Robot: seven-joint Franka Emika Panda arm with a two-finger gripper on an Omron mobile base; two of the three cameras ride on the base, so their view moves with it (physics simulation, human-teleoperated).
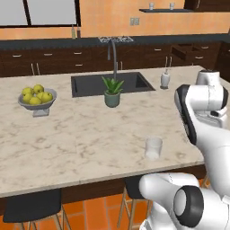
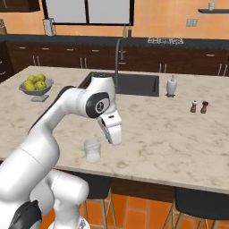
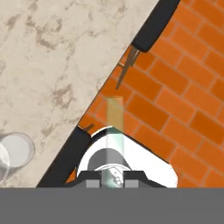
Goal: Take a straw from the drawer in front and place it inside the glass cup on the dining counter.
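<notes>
Clamping straw [image 3: 114,131], claw [image 3: 111,183] hangs beside glass cup [image 2: 92,150]; stools [image 3: 153,26] below.

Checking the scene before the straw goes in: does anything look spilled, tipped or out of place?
Nothing spilled or tipped. The clear glass cup stands upright near the beige marbled dining counter's front edge. The gripper, shut on the thin pale straw, hangs past that edge over the orange brick floor, not above the cup.
</notes>
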